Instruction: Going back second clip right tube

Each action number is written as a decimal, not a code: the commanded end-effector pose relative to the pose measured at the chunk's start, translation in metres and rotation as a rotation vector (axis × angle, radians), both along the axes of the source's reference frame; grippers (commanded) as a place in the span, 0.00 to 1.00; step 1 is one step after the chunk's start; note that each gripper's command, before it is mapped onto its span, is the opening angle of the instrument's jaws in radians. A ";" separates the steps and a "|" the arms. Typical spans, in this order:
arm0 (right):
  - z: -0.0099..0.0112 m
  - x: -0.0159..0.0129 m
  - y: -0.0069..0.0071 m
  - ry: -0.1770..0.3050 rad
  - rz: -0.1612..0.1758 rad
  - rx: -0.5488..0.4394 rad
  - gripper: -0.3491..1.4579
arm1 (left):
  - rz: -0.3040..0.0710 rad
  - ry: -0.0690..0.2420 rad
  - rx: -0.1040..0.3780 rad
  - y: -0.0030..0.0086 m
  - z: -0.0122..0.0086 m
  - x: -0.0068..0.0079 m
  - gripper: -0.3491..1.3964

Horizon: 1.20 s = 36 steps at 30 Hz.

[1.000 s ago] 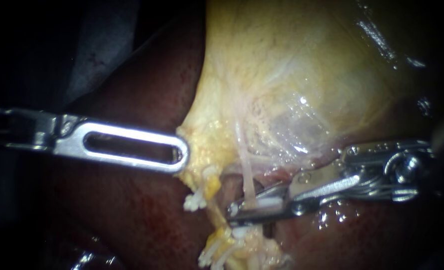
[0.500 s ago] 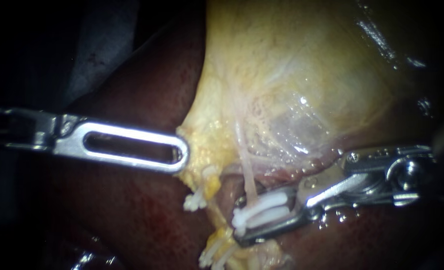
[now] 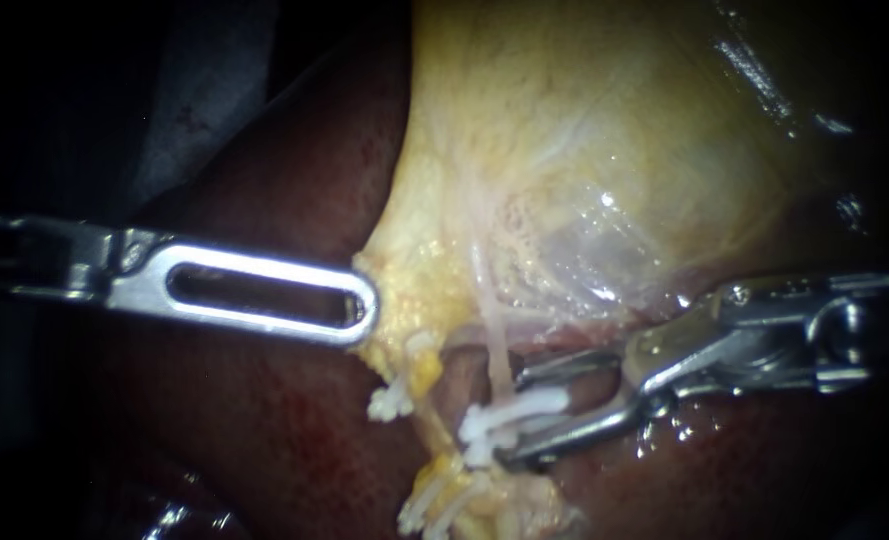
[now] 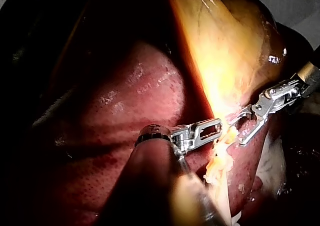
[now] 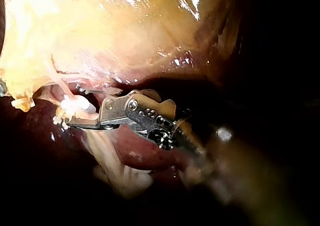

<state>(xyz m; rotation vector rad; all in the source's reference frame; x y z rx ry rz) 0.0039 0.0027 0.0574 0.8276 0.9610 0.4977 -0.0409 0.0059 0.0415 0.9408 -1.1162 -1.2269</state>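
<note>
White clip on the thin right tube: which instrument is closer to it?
Right. The right instrument has its open jaws on either side of the white clip; the left instrument sits apart, at the edge of the gallbladder.

I can read no words, labels, brands, numbers or signs, neither on my left instrument nor on my right instrument.

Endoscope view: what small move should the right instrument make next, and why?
Probably draw the right instrument straight back along its shaft: its jaws stand open, and the white clip sits on the right tube between them, apparently free.
</note>
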 end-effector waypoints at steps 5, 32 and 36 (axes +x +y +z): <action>-0.0009 -0.0013 0.0013 0.002 0.009 -0.017 0.46 | 0.000 0.000 0.000 0.0000 0.0000 0.0000 0.00; -0.0064 -0.0074 0.0070 0.034 0.078 -0.211 0.52 | 0.001 0.001 -0.002 0.0003 0.0009 0.0003 0.00; -0.0065 -0.0074 0.0069 0.038 0.077 -0.209 0.52 | 0.001 0.001 -0.003 0.0005 0.0012 0.0003 0.00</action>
